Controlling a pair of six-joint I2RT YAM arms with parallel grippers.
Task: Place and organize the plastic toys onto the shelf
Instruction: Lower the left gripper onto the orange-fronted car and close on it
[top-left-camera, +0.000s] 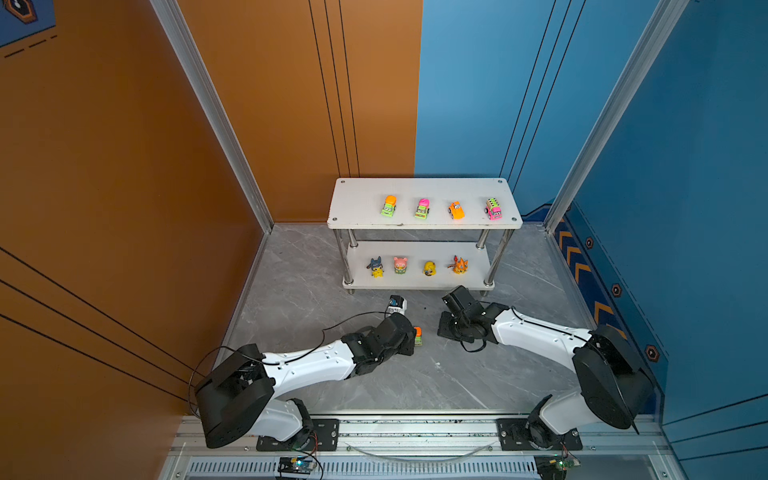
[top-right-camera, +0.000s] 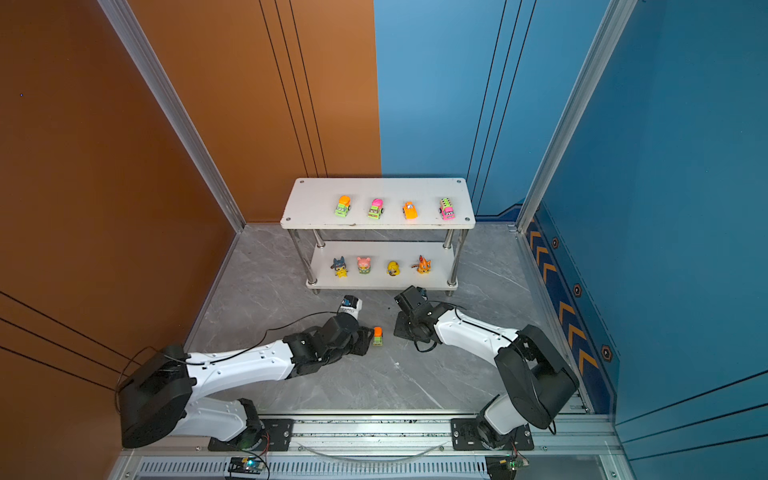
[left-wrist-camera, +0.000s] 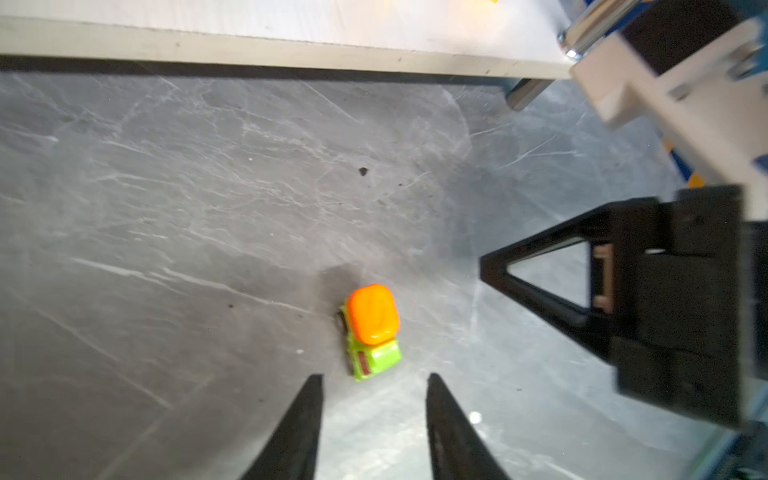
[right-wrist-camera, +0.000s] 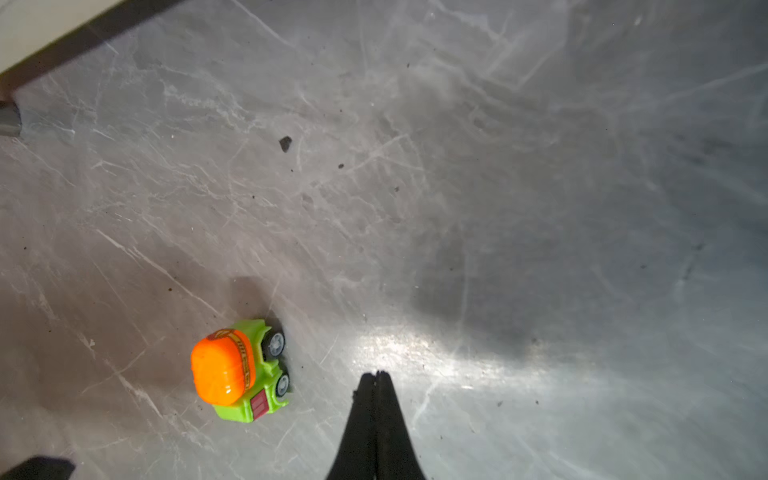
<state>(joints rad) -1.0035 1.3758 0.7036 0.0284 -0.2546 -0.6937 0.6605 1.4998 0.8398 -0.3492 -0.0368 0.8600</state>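
A green toy truck (left-wrist-camera: 372, 330) with an orange drum is seen near the middle of the grey surface (top-left-camera: 415, 382). It lies short of the front edge of the shelf (top-left-camera: 357, 201) and between the two grippers. The left gripper (left-wrist-camera: 375, 375) is shown with its jaws parted and nothing held, the truck lying just beyond its fingertips. The right gripper (right-wrist-camera: 376, 374) is pressed closed and empty. Four cars (top-left-camera: 422, 208) are lined along the shelf's upper board, and four figurines (top-left-camera: 429, 268) along the lower board.
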